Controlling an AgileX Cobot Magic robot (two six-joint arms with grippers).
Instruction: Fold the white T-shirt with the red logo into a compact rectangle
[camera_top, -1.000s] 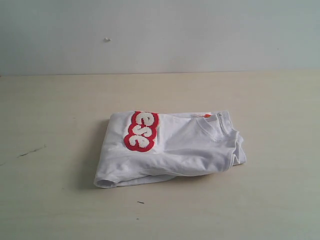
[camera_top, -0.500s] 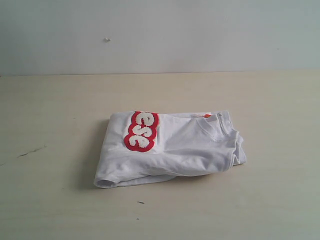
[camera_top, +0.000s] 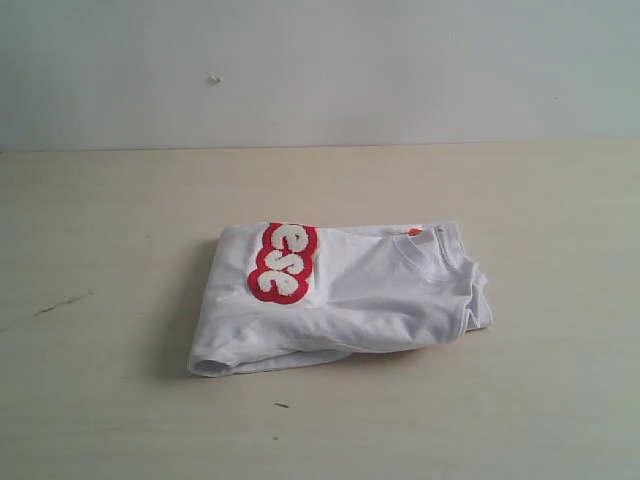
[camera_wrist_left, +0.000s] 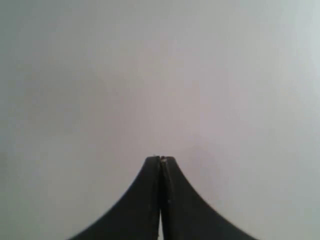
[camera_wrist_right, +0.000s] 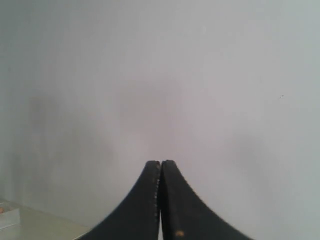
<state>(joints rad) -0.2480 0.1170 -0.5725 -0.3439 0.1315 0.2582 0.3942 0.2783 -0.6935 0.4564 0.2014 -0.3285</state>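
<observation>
Lying folded: white T-shirt, red logo on top.

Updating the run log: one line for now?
white T-shirt: folded rectangle | red logo: on top | left end effector: shut | right end effector: shut

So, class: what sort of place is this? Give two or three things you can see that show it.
Probably a robot test bench, not a home: a pale table, a plain white wall behind it, and one folded white T-shirt lying alone on it.
</observation>
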